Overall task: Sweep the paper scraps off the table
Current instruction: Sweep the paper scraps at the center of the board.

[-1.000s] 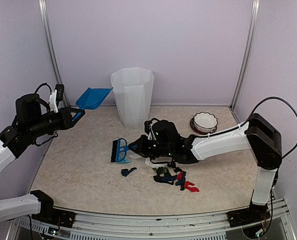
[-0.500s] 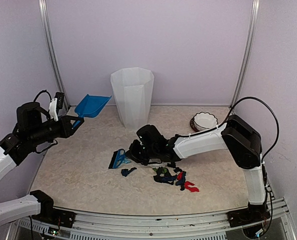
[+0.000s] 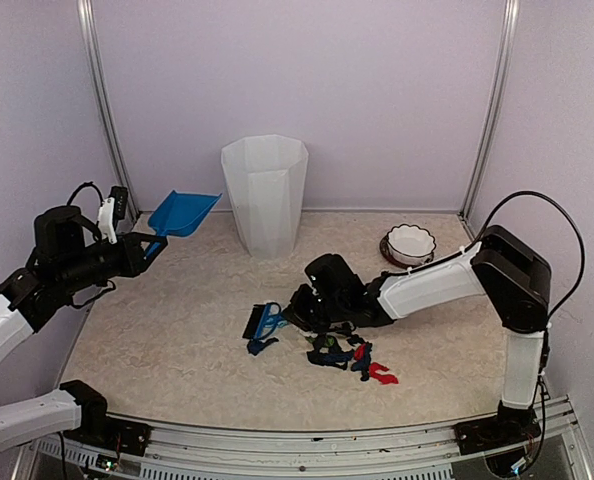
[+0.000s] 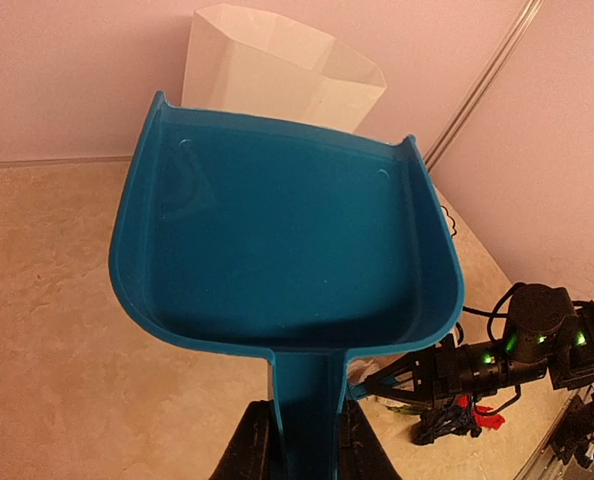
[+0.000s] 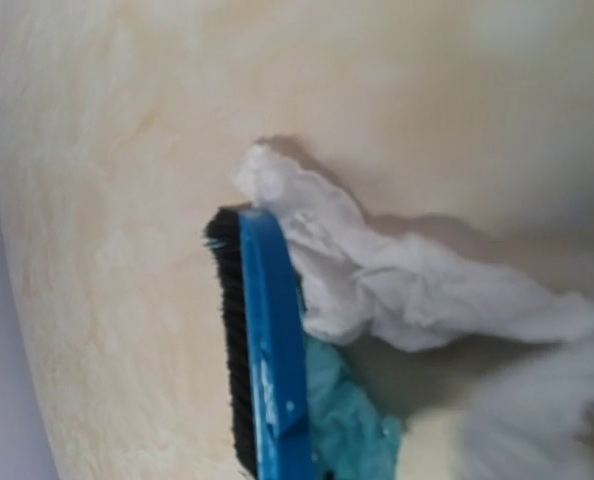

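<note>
Left fingers (image 4: 249, 452) clamped on blue dustpan (image 4: 287, 240) handle, pan raised above desk (image 3: 157, 330); right fingers (image 3: 295, 308) closed on brush (image 3: 267, 322), paper scraps (image 3: 345, 355) clustered mid-desk just right of brush

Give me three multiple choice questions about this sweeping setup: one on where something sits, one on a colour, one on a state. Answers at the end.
1. Where on the table is the white bowl?
A near left corner; B far right corner; C dead centre.
2. What colour is the brush?
A red; B white; C blue.
3. What state is the dustpan in?
A empty, held aloft by the left gripper; B lying flat on the table; C tipped upside down.
Answers:
1 B, the bowl sits far back on the right.
2 C, the right wrist view shows the brush's blue body.
3 A, the left wrist view shows a bare pan above the table.
</note>
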`<act>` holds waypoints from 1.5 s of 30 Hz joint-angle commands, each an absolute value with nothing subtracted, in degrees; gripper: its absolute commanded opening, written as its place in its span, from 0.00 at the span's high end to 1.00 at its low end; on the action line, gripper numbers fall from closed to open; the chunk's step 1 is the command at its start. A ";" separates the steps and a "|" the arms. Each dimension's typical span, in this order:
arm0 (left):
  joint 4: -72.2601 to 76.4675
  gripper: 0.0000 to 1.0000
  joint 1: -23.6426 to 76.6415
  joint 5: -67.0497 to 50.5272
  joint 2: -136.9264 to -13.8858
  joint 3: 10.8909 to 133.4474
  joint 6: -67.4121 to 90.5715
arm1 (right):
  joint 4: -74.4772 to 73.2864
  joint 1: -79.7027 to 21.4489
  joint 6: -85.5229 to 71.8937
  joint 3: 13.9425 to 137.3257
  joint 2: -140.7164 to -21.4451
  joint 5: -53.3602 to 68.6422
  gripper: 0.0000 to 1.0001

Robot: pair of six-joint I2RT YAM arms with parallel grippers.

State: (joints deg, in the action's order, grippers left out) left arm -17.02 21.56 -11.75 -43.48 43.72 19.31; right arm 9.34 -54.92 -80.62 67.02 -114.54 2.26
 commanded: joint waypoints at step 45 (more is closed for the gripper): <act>-17.10 1.00 21.25 -10.19 -42.43 43.04 19.23 | 7.81 -62.50 -61.39 67.40 -109.71 8.98 1.00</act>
